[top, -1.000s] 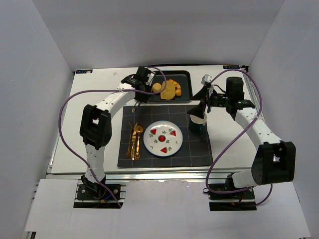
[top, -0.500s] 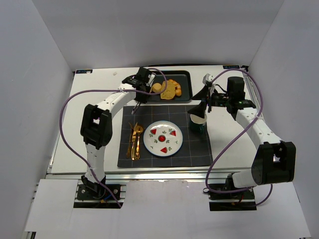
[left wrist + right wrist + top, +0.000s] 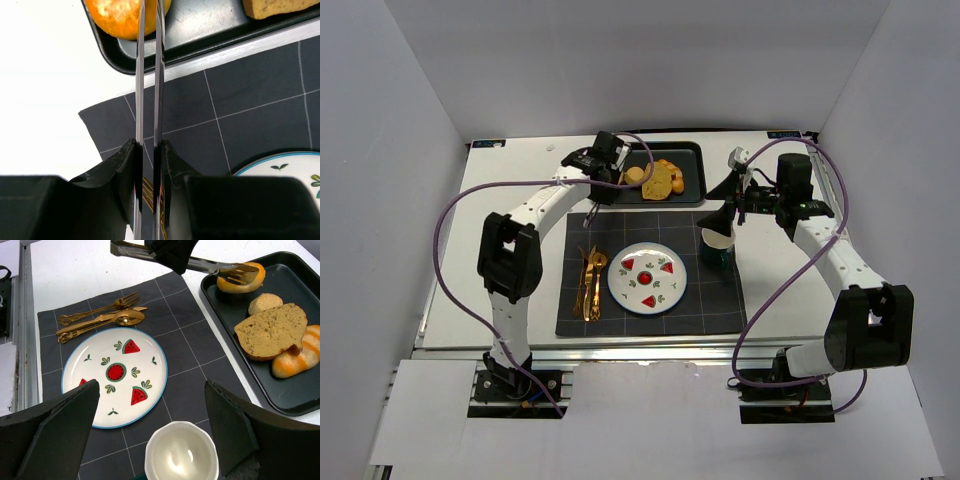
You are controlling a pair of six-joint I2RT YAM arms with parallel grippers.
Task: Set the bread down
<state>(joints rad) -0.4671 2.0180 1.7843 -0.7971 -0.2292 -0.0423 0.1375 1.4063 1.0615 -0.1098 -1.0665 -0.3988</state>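
Observation:
The bread [image 3: 245, 280] is a golden-brown round piece in the black tray [image 3: 295, 270], at its left end in the top view [image 3: 634, 176]. My left gripper [image 3: 148, 150] is shut on metal tongs [image 3: 149, 75]. The tong tips reach onto the bread [image 3: 115, 15]; the blades stand close together, and I cannot tell whether they pinch it. The left gripper [image 3: 600, 195] hovers over the mat's far left corner. My right gripper [image 3: 150, 432] is open and empty above a dark green cup with a white inside [image 3: 182, 455]. The watermelon plate [image 3: 647, 290] is empty.
The tray also holds a small pale bun [image 3: 266, 302], a flat slice [image 3: 272, 330] and an orange-striped piece [image 3: 297, 357]. Gold cutlery [image 3: 590, 285] lies left of the plate on the dark mat [image 3: 720, 300]. White walls enclose the table.
The left arm has shifted only slightly, with the tongs still at the bread in the tray. The right arm has not moved.

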